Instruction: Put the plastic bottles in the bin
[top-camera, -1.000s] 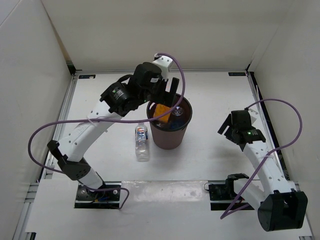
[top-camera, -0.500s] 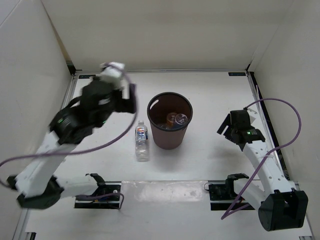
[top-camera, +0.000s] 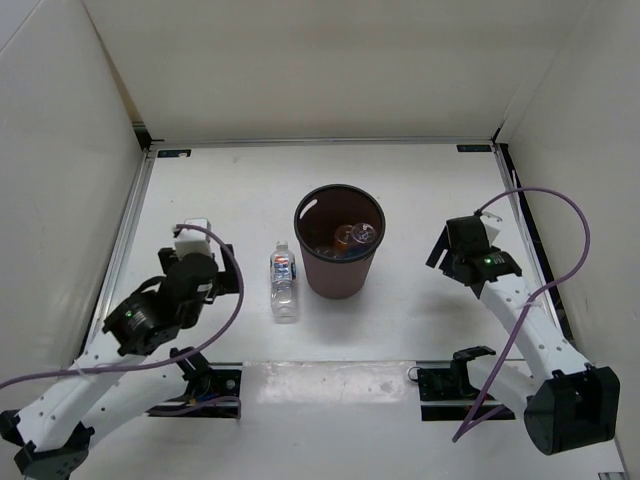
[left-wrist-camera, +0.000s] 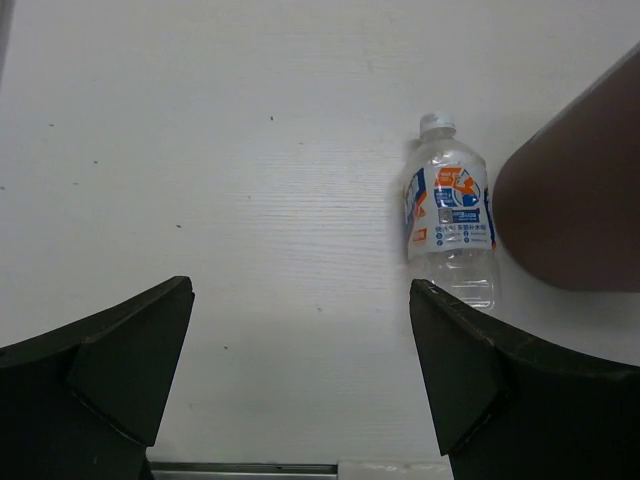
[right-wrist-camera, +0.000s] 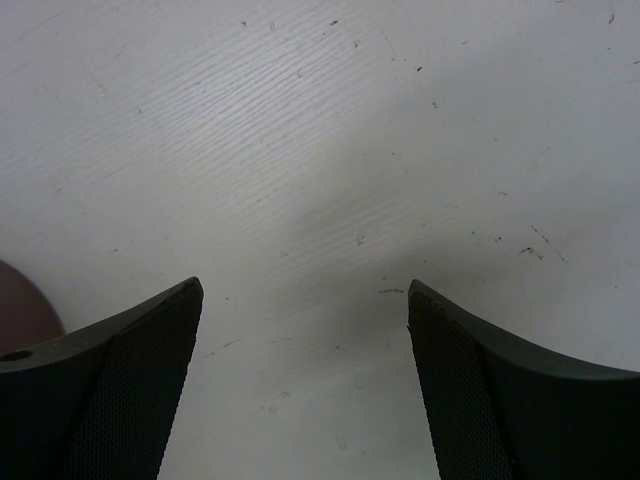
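- Table (top-camera: 450, 180): flat, white, matt, lightly scuffed.
- Bin (top-camera: 340, 278): round, tapered, smooth maroon plastic; bottles (top-camera: 352, 238) lie inside.
- Left gripper (left-wrist-camera: 300, 290): jaws spread wide, empty, at the bin's eight o'clock.
- Right gripper (right-wrist-camera: 305, 290): spread, empty, at three o'clock.
- Last bottle (top-camera: 285, 285): lies just beside the bin at nine o'clock, cap towards twelve. Clear and ribbed, probably light, slick and crushable, so grip across the labelled middle.

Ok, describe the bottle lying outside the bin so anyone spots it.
Find the central round dark maroon plastic bin. Left of it lies a small clear plastic bottle with a blue-and-orange label. It is the only bottle outside the bin.
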